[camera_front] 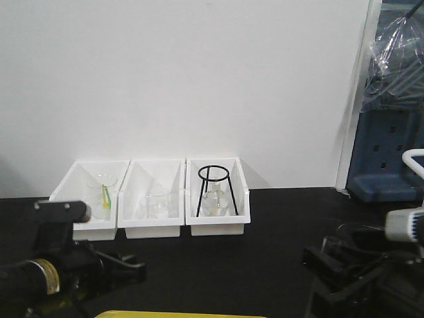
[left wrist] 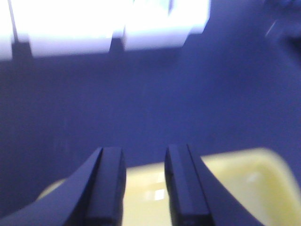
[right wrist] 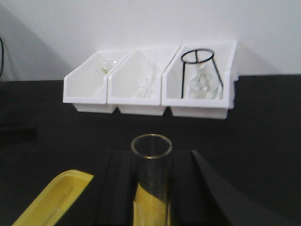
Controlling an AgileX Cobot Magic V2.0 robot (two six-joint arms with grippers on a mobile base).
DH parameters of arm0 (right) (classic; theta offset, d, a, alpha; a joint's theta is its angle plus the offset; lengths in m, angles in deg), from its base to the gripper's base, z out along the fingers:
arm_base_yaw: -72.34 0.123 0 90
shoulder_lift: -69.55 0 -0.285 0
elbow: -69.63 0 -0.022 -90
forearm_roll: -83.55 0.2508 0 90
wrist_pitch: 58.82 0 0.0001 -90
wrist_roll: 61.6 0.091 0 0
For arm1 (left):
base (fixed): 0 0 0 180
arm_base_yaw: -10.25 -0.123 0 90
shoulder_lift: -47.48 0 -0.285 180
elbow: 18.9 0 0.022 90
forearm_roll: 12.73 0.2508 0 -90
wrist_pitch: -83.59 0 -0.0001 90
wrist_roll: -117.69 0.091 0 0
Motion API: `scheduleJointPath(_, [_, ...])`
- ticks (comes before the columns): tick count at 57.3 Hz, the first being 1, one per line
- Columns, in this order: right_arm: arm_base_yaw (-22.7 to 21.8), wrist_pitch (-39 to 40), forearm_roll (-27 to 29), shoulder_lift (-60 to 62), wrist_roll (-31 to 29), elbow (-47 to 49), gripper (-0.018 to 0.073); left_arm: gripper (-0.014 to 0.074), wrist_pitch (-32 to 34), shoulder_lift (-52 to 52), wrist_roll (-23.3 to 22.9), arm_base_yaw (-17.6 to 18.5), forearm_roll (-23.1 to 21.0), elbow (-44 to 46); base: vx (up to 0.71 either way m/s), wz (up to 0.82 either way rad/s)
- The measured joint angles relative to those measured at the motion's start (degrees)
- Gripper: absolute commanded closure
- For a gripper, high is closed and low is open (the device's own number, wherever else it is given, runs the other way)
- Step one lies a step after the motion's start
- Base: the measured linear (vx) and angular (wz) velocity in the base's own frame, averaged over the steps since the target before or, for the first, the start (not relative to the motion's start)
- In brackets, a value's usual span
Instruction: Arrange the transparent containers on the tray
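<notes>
Your right hand [right wrist: 151, 157] clamps a clear, round-rimmed tube [right wrist: 150, 193] upright. Your left hand [left wrist: 143, 155] gapes over the glossy yellow tray [left wrist: 244, 183].

A slim, clear, colourless test tube [right wrist: 151, 181] is gripped between the black fingers of the right tool [right wrist: 151, 162], its round rim lying just past the fingertips. A corner of a shallow bright yellow plastic tray [right wrist: 51, 202] is seen at lower left on the black table [right wrist: 263, 141]. Three white plastic bins [right wrist: 141, 84] are lined up at the back, the rightmost holding a black wire stand [right wrist: 197, 70].

Three white bins [camera_front: 152, 228] against white wall [camera_front: 199, 79], black wire stand [camera_front: 214, 179] in rightmost, possibly beakers [camera_front: 104, 189] inside, black tabletop [camera_front: 265, 265]
</notes>
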Motion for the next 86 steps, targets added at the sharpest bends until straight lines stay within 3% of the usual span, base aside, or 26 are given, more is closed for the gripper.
scheduleJointPath(10, [0.0, 10.1, -0.4, -12.0, 6.9, 0.1, 0.0571, 0.0241, -0.2, -8.8, 0.0, 0.0, 5.2, 3.3, 0.0, 0.0])
scheduleJointPath(18, [0.0, 15.5, -0.7, -19.7, 9.1, 0.1, 0.0571, 0.0241, -1.6, -13.6, 0.0, 0.0, 8.3, 3.8, 0.0, 0.0])
scheduleJointPath(37, [0.0, 18.5, -0.9, -30.7, 10.7, 0.4, 0.0555, 0.0241, -6.0, -16.6, 0.0, 0.0, 10.0, 3.8, 0.0, 0.0])
scheduleJointPath(48, [0.0, 19.0, -0.4, -34.8, 11.0, 0.6, 0.0449, 0.0241, -6.2, -16.6, 0.0, 0.0, 10.0, 3.8, 0.0, 0.0])
scheduleJointPath(60, [0.0, 19.2, 0.3, -38.1, 11.0, 0.8, 0.0222, 0.0241, -6.2, -16.6, 0.0, 0.0, 10.1, 3.8, 0.0, 0.0])
scheduleJointPath(68, [0.0, 18.8, 0.1, -38.7, 10.8, 0.8, 0.0119, 0.0241, -6.2, -16.6, 0.0, 0.0, 10.1, 3.8, 0.0, 0.0])
scheduleJointPath(86, [0.0, 22.4, 0.1, -38.8, 10.8, 0.8, 0.012, 0.0241, -6.2, -16.6, 0.0, 0.0, 10.1, 3.8, 0.0, 0.0])
